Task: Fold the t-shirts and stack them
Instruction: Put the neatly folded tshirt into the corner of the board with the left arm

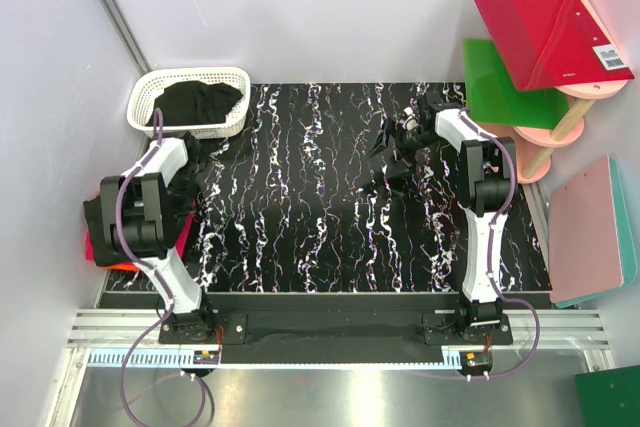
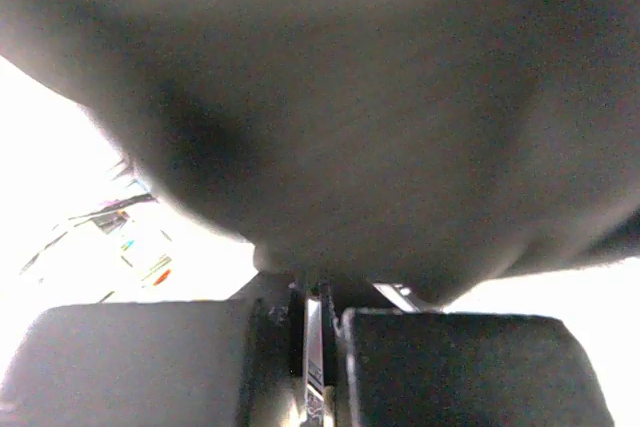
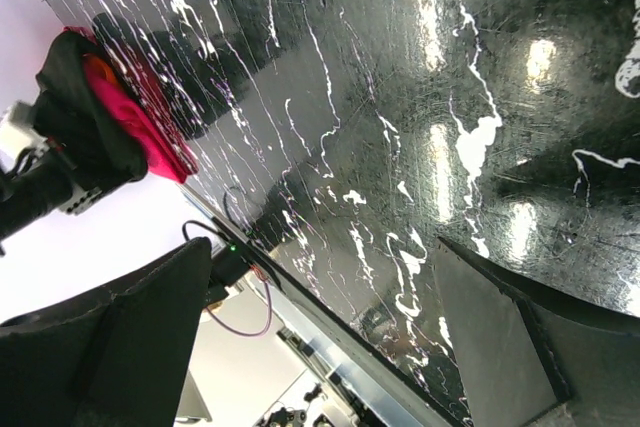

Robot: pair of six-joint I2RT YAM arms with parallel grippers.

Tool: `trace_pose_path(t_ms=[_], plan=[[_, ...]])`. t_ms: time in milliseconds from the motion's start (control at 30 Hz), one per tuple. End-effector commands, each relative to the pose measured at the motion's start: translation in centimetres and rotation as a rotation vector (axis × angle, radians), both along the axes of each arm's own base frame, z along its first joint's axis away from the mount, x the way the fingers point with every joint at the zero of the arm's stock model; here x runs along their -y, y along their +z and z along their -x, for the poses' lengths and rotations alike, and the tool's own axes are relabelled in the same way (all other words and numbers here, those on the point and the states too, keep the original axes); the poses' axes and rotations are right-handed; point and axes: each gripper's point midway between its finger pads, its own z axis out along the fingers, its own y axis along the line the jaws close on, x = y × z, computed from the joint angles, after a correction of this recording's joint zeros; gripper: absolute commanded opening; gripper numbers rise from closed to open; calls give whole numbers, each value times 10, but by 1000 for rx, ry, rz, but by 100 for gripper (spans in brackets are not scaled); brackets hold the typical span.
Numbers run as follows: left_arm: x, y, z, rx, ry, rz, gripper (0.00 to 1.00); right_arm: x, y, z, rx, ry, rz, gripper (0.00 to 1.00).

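The black t-shirt (image 2: 350, 97) fills the left wrist view as a bunched dark mass pressed right up against the left tool (image 2: 315, 312). That tool's jaws are clenched together and the cloth's lowest fold meets their tips, so it reads as a pinch on the shirt. From above, this puts the shirt over the folded stack, in front of the basket's left part. Its long axis cannot be told, because it is a lump and not laid flat.

More black cloth (image 1: 200, 102) lies inside the basket. The folded stack (image 1: 105, 242) of black, pink and orange sits on the arm-base side of the basket, at the left edge of the surface (image 1: 330, 237).

The right tool (image 3: 320, 297) is released, jaws wide with nothing between them, far to the right of the basket. The shirt therefore lies well apart to that tool's left, and your left arm is the nearer one. I judge you need to lay and straighten the shirt on the folded stack at the left edge with the left arm.
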Motion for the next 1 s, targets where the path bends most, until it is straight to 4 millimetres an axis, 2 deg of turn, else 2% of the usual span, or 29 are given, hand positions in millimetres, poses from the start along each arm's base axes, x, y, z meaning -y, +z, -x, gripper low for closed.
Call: trace_pose_path(t_ms=[0,267,367,533,700,867,967], plan=[[-2,41,28,-27,1,-18,0,-2,5,-8,15,1,-36,100],[1,38,37,-35,0,0,0,-2,4,-9,4,-5,-41,100],[-4,38,41,-28,35,3,0,-2,2,-6,0,-1,-39,100],[-20,37,61,22,168,43,0,0,-4,-3,-17,-3,-38,100],[-12,22,61,29,184,140,0,-4,-10,-12,-35,-11,-60,99],[-5,-3,57,-40,196,222,0,-3,-5,-25,-14,-24,-71,100],[-2,-15,56,-97,188,256,0,0,-6,-24,-19,-29,-68,100]])
